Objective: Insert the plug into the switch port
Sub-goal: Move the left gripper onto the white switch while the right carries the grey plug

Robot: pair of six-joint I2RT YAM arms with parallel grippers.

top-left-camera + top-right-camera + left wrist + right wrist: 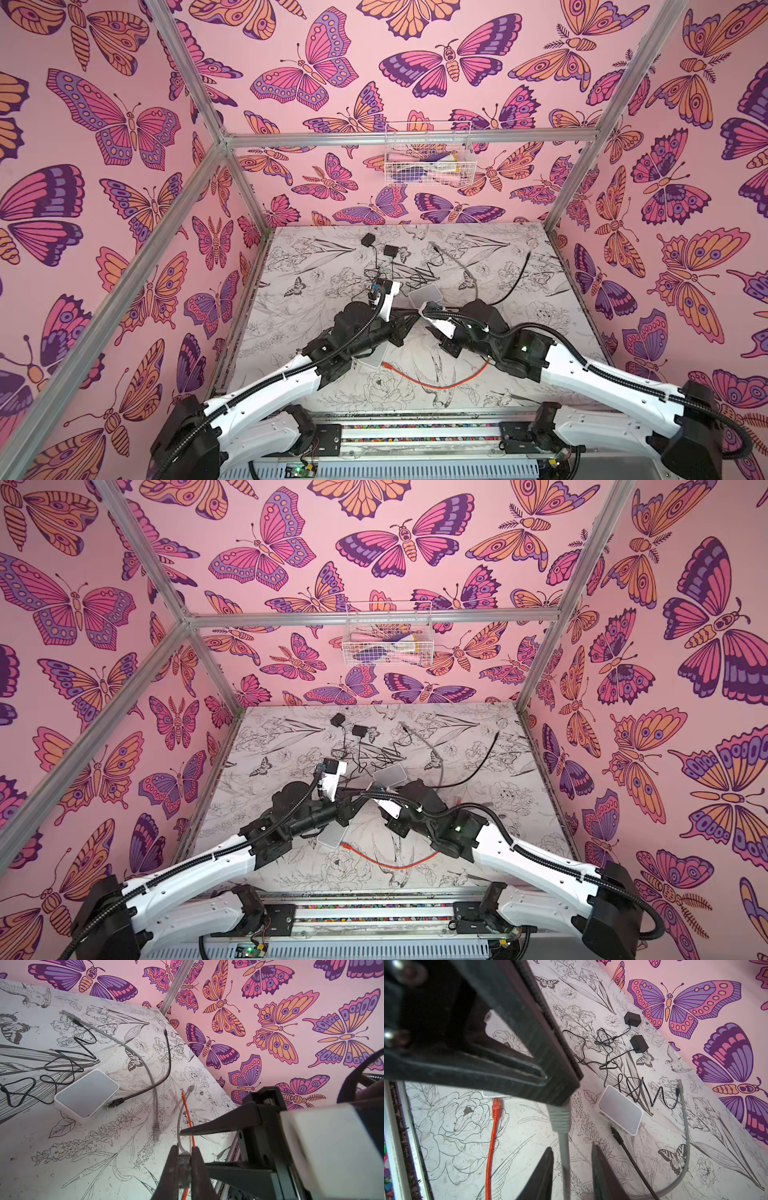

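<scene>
Above the worktop (41, 1126), our left claw (184, 1150) grips the plug (184, 1164); our right claw (571, 1147) is open around its cable (565, 1167).

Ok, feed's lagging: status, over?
Left gripper shut on clear plug of grey cable. Right gripper open, straddling that cable. Plug apart from white switch box; black cable beside it.

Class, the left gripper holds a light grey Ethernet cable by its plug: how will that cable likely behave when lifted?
Probably floppy yet slightly springy: the light grey Ethernet cable bends in a smooth curve away from the left gripper, no kinks. Likely light: a pinch at the plug alone carries that end.
</scene>
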